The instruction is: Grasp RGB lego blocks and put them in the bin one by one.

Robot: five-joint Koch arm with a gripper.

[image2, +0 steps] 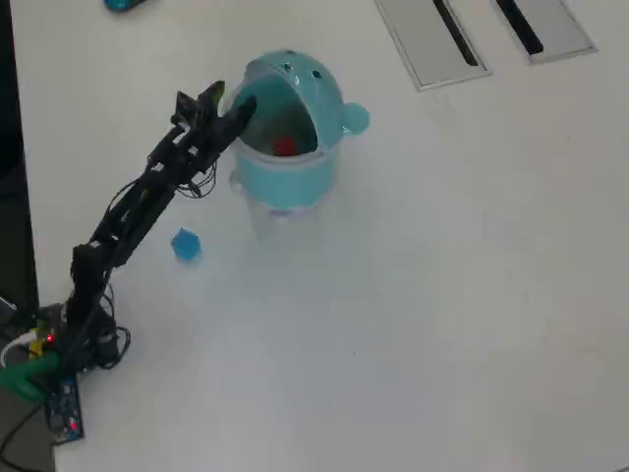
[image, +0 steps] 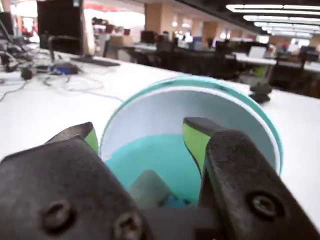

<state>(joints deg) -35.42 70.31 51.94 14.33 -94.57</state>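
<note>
The light-blue bin (image2: 285, 182) stands upright on the white table with its domed lid (image2: 305, 74) swung back. A red lego block (image2: 285, 146) lies inside it. On the table to the left of the bin, beside the arm, sits a blue block (image2: 185, 244). My gripper (image2: 234, 106) is at the left side of the bin's mouth. In the wrist view the gripper (image: 141, 131) is open, its green-padded fingers (image: 194, 142) spread across the bin's rim (image: 200, 82), with nothing between them. The bin's inside is blurred there.
Two grey panels with black slots (image2: 432, 39) (image2: 545, 25) lie at the table's far right. A small teal object (image2: 123, 4) is at the top left edge. The arm's base (image2: 59, 354) sits at the lower left. Cables (image: 60, 82) and a monitor (image: 60, 25) lie beyond the bin.
</note>
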